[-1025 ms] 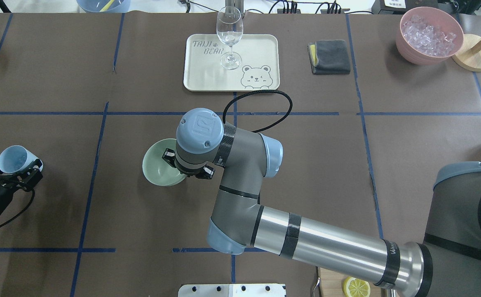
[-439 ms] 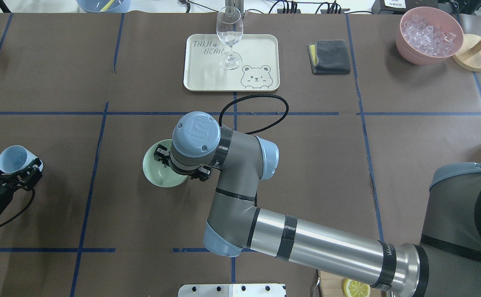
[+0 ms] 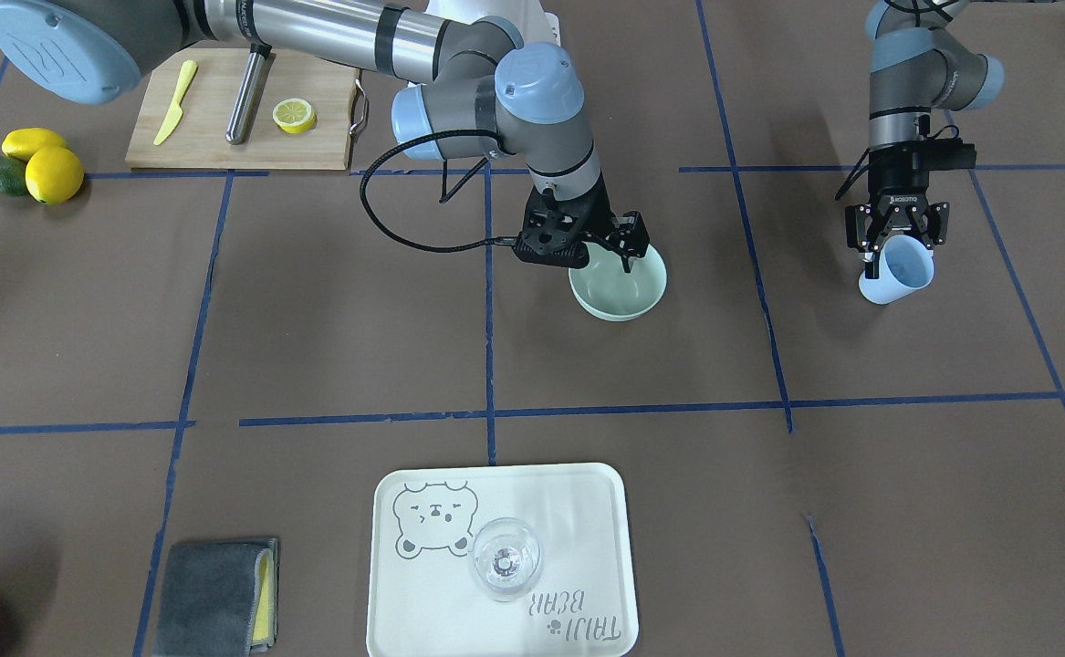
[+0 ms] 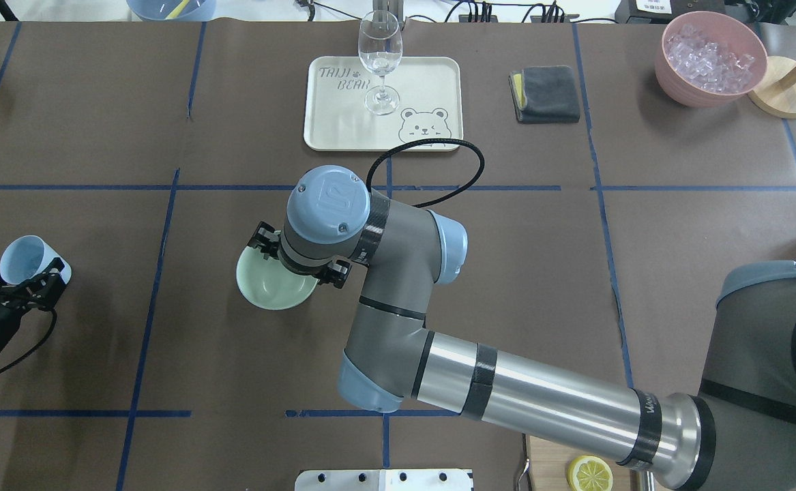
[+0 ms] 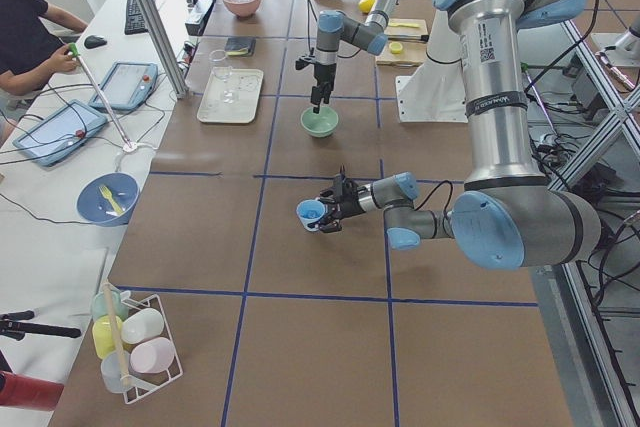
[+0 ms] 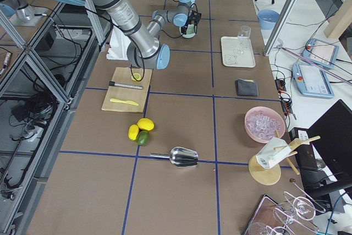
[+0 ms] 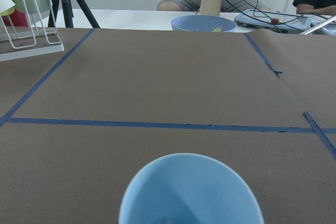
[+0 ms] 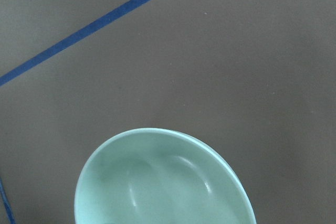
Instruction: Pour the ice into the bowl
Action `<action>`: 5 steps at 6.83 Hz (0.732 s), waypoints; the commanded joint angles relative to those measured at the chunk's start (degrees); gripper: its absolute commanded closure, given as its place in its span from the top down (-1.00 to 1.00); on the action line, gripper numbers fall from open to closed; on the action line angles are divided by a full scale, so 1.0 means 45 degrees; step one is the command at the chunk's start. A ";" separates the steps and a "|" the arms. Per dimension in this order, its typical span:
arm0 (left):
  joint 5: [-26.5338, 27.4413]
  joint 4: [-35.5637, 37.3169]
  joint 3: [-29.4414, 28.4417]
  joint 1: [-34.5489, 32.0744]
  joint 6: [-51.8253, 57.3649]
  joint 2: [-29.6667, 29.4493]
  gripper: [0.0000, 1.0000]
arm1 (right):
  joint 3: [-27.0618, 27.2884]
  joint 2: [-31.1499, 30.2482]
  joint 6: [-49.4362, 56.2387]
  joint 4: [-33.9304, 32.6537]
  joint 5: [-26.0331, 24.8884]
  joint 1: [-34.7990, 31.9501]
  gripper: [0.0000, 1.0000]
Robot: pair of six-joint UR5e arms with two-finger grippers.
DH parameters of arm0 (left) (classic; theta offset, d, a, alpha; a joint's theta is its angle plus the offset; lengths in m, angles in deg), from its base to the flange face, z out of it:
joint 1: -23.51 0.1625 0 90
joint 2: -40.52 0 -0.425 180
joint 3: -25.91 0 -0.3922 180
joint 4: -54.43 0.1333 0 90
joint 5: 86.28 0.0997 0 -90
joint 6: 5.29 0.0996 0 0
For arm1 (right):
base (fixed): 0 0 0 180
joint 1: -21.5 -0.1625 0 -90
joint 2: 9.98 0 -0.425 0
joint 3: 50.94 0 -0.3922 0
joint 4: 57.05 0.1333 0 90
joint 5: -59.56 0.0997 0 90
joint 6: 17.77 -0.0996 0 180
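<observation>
Since a second ago the right tool (image 3: 598, 257) has drifted toward 12 o'clock over the bowl (image 4: 271, 292), and its jaws look apart, though the wrist hides them from above. Nothing is poured yet. The bowl sits empty and upright, round with no long axis, at 9 o'clock from the bench (image 4: 507, 273) centre. The left tool (image 4: 33, 283) is closing on a cup (image 4: 21, 258) that stands upright. Ice (image 4: 710, 56) shows only in the pink tub (image 4: 670, 76) at 1 o'clock.

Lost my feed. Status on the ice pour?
Left gripper closing on blue cup. Right gripper open, low over bowl. Bowl empty; that gripper likely blocks the pour.
</observation>
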 commanded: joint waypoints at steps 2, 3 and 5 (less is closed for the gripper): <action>-0.0081 -0.0184 0.0869 -0.1178 0.2851 -0.0324 -1.00 | 0.2261 -0.0690 0.0089 -0.1573 0.1307 -0.1379 1.00; -0.0120 -0.0126 0.1667 -0.1335 0.3018 -0.0325 -1.00 | 0.3276 -0.1506 0.0108 -0.1752 0.1327 -0.1634 1.00; -0.0120 -0.0184 0.2609 -0.1298 0.3292 -0.0597 -1.00 | 0.4299 -0.2565 0.0109 -0.1754 0.1308 -0.1851 1.00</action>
